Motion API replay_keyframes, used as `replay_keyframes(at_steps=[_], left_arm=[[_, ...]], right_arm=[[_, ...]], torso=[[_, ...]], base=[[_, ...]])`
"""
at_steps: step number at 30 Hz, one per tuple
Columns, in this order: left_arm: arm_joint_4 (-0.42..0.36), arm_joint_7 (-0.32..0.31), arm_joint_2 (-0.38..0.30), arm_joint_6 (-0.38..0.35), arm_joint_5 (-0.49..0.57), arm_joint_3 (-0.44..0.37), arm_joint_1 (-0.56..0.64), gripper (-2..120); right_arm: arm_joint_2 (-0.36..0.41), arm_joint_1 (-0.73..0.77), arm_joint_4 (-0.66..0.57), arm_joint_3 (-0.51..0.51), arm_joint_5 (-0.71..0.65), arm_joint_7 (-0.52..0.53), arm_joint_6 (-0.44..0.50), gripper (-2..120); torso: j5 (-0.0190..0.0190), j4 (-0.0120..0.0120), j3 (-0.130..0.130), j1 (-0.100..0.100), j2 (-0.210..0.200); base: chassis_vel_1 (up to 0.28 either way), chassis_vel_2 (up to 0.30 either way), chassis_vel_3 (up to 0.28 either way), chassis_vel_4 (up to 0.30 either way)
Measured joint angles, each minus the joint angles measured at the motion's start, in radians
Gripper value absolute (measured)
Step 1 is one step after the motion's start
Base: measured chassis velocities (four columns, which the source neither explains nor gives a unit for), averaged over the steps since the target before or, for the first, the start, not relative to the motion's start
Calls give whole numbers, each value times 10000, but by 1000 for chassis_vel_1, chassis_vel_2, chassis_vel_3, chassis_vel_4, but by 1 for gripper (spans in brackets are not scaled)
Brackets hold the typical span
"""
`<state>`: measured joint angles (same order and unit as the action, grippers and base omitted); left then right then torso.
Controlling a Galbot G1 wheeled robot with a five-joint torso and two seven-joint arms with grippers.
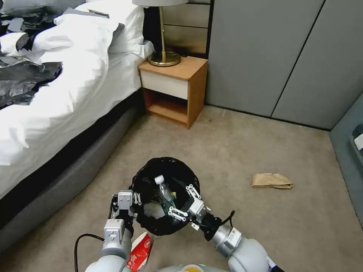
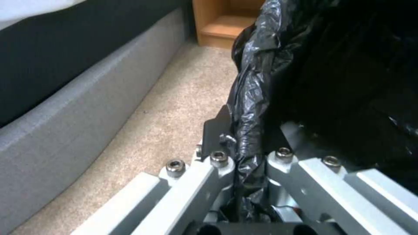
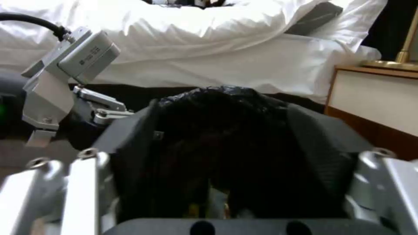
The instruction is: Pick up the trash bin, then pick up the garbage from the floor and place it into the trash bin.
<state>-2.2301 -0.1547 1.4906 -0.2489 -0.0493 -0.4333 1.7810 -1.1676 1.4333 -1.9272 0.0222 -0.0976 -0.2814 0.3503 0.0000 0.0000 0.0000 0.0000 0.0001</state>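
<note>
The trash bin (image 1: 166,226), lined with a black bag (image 2: 252,85), sits low in the middle of the head view. My left gripper (image 1: 133,199) is shut on its near-left rim, with the bag's fold pinched between the fingers (image 2: 215,129). My right gripper (image 1: 185,203) hangs open over the bin's near-right rim, its fingers (image 3: 130,143) spread wide over the bag (image 3: 226,107). A clear bottle with a white cap (image 1: 164,189) lies inside the bin among other litter. More garbage is on the carpet: a brown paper bag (image 1: 272,180) to the right and a red wrapper (image 1: 140,250) by my left arm.
A bed with white bedding (image 1: 68,75) and a grey base (image 2: 65,117) runs along the left. A wooden nightstand (image 1: 174,88) with a brass lamp (image 1: 163,56) stands beyond the bin. Grey wardrobe doors (image 1: 280,56) close off the back. Open carpet (image 1: 234,151) lies to the right.
</note>
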Motion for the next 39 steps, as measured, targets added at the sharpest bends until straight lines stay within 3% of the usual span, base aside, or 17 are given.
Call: replay_keyframes(at_steps=[2, 6, 15, 23, 26, 27, 32, 39], left_arm=[[10, 0, -2, -8, 6, -4, -16, 1], [11, 0, -4, -20, 18, -4, -35, 1], [48, 1, -7, -26, 24, -5, -42, 1], [72, 2, -11, -31, 16, -6, -37, 1], [73, 2, -2, -30, 13, -22, -1, 1], [73, 2, -2, -30, 13, -22, -1, 1], [81, 1, -39, -6, 136, -163, 4, 1], [57, 1, -83, 3, 260, -270, 11, 1]], right_arm=[[41, 20, -38, 51, 1, 1, -2, 89], [90, 27, -99, 119, 1, 3, -8, 99], [80, 13, -712, 365, -26, 27, -12, 100], [-144, -9, -2561, 1202, -303, 484, -124, 100], [-477, 552, -3359, 1640, 46, 1805, -511, 100], [-477, 552, -3359, 1640, 46, 1805, -511, 100], [-1179, 1563, -3632, 2211, 1173, 4014, -961, 100], [-1800, 2347, -3125, 2971, 1787, 5021, -711, 100]], torso=[[0, 0, 0, 0, 0], [0, 0, 0, 0, 0], [0, 0, 0, 0, 0], [-1, 2, 0, 1, 0], [-1, 0, 0, 0, 0], [-1, 0, 0, 0, 0], [-1, -2, -1, 1, 0], [-1, 1, -1, 2, 0]], base=[[0, 0, 0, 0], [0, 0, 0, 0], [0, 0, 0, 0], [0, 0, 0, 0], [0, 0, 0, 0], [0, 0, 0, 0], [0, 0, 0, 0], [0, 0, 0, 0]])
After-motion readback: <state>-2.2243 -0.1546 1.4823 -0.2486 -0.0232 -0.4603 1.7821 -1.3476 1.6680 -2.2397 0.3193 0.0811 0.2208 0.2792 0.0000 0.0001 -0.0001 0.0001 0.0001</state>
